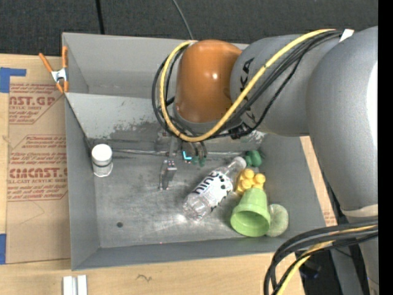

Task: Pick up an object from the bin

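Gripper [166, 176] low over bare bin [123, 226] floor; open or closed, cannot tell. Clear bottle [210, 192] just beside, view-right; green cup [252, 214] beyond; white jar [102, 160] view-left, apart.

A single camera sits above the grey metal bin [132, 217] and looks down into it at a slant, so the far wall rises at the top of the view and the near rim runs along the bottom. It is close: the bin spans most of the width. The arm [331, 85] enters from the right. Its orange wrist cover [206, 82], standing high toward the lens, looms large over the bin's far middle.
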Tool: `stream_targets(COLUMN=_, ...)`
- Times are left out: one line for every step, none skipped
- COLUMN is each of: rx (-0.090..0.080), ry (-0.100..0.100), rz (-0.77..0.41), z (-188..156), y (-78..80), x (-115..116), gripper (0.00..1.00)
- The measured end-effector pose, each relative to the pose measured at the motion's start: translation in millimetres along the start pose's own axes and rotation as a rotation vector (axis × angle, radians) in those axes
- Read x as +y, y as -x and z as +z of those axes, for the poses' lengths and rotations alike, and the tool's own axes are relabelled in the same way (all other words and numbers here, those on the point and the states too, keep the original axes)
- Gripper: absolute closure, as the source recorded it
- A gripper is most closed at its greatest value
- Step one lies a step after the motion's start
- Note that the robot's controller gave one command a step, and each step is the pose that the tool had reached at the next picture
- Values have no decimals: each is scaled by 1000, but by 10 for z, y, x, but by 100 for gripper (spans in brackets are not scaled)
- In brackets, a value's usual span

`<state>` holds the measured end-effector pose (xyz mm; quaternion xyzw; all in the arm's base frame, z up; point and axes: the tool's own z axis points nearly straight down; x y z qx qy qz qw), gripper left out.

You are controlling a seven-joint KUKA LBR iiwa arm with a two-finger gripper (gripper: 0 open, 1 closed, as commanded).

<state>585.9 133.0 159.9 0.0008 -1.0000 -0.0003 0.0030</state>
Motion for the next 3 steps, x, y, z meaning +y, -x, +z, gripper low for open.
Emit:
stream_targets(rx=-7, ry=1, rz=1, z=-39, y=20, x=-8, gripper=100)
stream_targets(rx=-7, ry=1, rz=1, z=-39, y=20, x=-8, gripper=100)
stream_targets(rx=-2, ry=-1, rz=43, z=-571, y=-64, x=172, gripper=100)
